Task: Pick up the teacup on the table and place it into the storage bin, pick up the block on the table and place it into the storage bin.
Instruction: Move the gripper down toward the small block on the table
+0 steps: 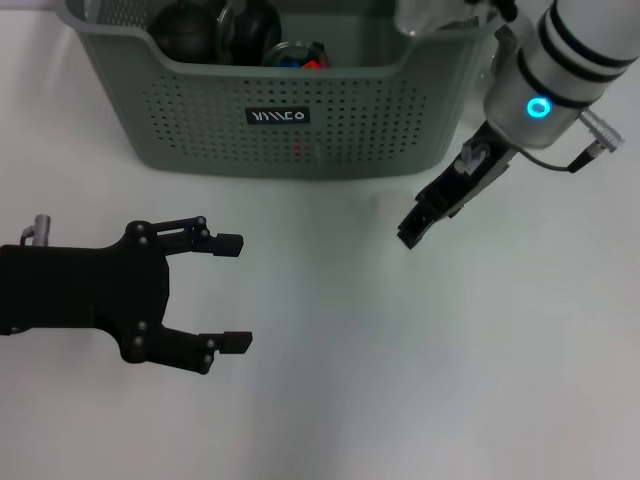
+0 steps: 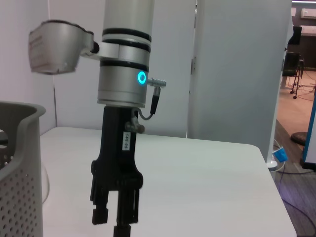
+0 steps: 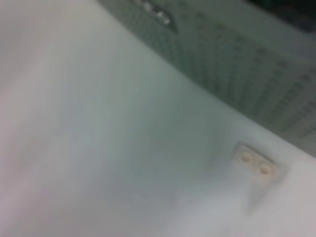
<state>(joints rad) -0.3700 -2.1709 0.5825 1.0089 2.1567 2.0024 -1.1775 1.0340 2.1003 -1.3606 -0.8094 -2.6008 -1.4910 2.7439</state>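
So the right gripper is hanging just above the table, a bit in front of the storage bin's right front corner. The left wrist view suggests a gap between its fingers with nothing in it, so I'd call it mostly open and empty, but honestly I can't tell for sure. The block is a pale little two-stud brick lying flat on the white table, just beside the bin's perforated front wall. In the head view it's a faint smudge close to the gripper tip (really easy to miss, it's nearly the same colour as the table).

No teacup on the table that I can see. The bin already holds some dark round things and something red and blue, so my guess is the cup is done and the block is the step in hand.

To do it well: the brick is flat and low, so the fingers need to come down either side of it, almost touching the table, squared to its sides. Closing high will just skate over the studs.

The bin wall is the main obstacle, since it sits right next to the brick and could catch a finger. The left gripper is parked well off on the left with its fingers spread and holding nothing.
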